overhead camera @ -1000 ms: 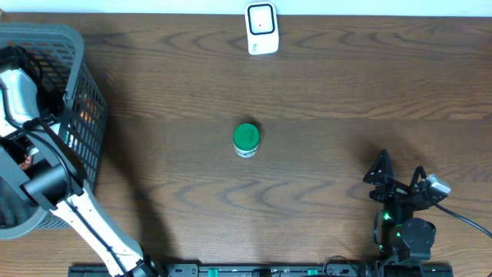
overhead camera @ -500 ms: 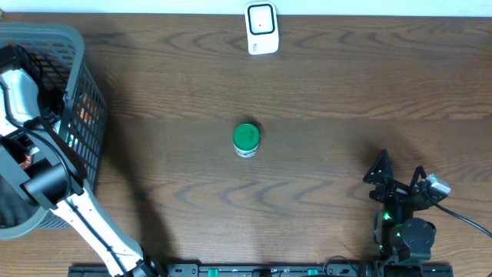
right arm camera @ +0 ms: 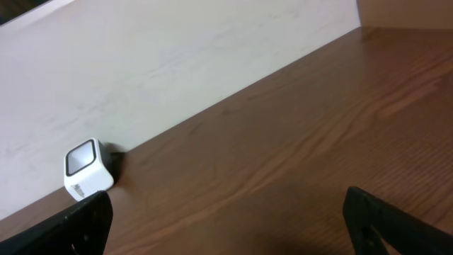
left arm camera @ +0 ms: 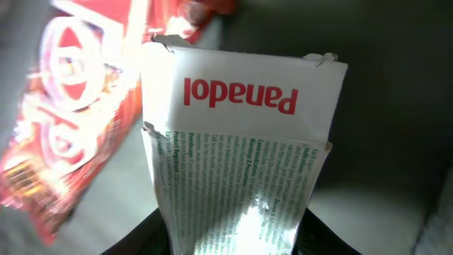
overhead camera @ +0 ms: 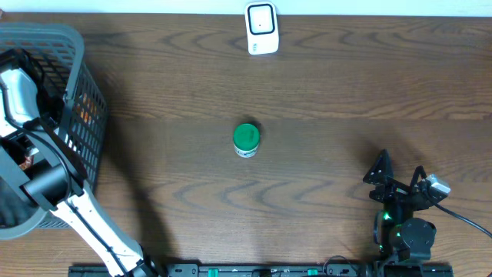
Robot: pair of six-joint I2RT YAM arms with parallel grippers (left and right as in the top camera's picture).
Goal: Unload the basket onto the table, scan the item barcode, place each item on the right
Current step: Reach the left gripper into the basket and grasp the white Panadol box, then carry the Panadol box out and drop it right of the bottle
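Only the left wrist view shows the left tool [left arm camera: 226,244] clenched on a white box [left arm camera: 241,142] printed "Panadol" in red, upside down, beside a red packet [left arm camera: 71,120]; its fine print is unreadable. Overhead, that arm reaches into the grey basket [overhead camera: 73,46]. The right tool [overhead camera: 400,171] stands released at the counter's [overhead camera: 346,85] near right, with a green-lidded jar [overhead camera: 246,138] mid-counter and the white scanner [overhead camera: 261,29] at the far edge.
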